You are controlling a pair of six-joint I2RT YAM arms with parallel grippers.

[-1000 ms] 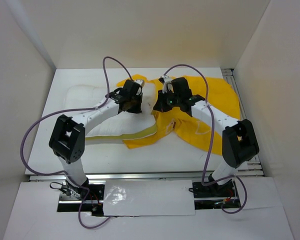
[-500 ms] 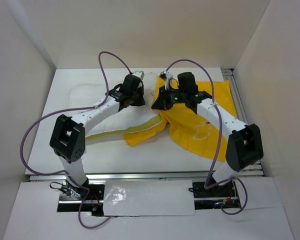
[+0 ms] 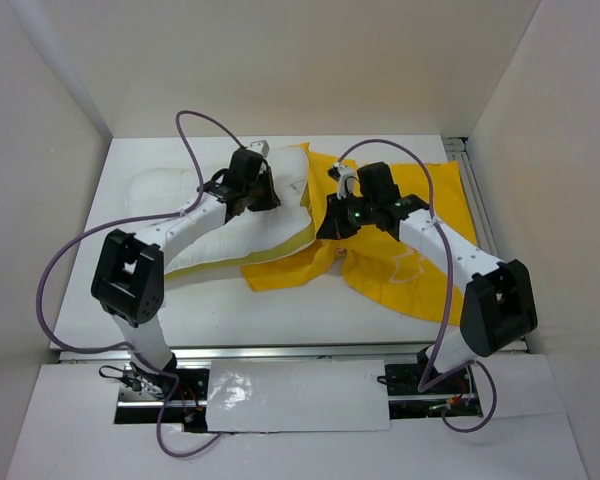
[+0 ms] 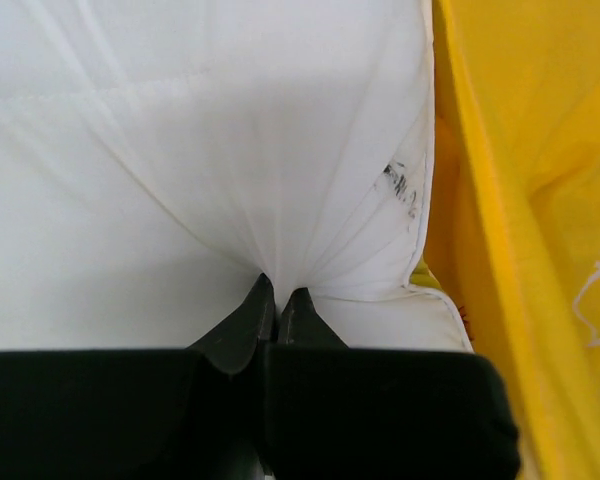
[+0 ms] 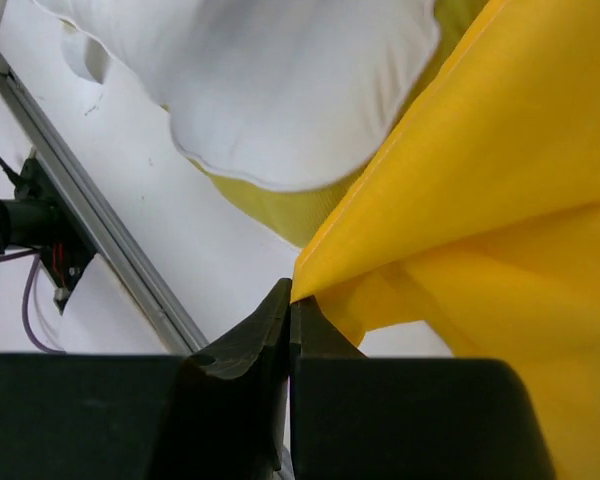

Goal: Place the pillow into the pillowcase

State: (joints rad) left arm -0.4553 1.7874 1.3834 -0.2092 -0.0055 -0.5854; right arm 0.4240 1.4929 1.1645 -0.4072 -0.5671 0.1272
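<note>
The white pillow (image 3: 240, 225) lies across the left-middle of the table, its right end lifted. My left gripper (image 3: 263, 196) is shut on a pinch of the pillow's white fabric (image 4: 230, 170) near its right end, the cloth gathering into folds at the fingertips (image 4: 277, 295). The yellow pillowcase (image 3: 410, 215) lies crumpled to the right, part of it under the pillow's right edge. My right gripper (image 3: 327, 228) is shut on the pillowcase's edge (image 5: 460, 200) and holds it raised above the table. In the right wrist view the pillow's corner (image 5: 280, 90) hangs above the pinched edge (image 5: 291, 295).
White enclosure walls stand on the left, back and right. A metal rail (image 3: 290, 350) runs along the table's near edge, also in the right wrist view (image 5: 100, 240). Purple cables (image 3: 70, 270) loop from both arms.
My left gripper has moved slightly back with the pillow's end. My right gripper has moved toward the near side and right, pulling the pillowcase's edge with it.
</note>
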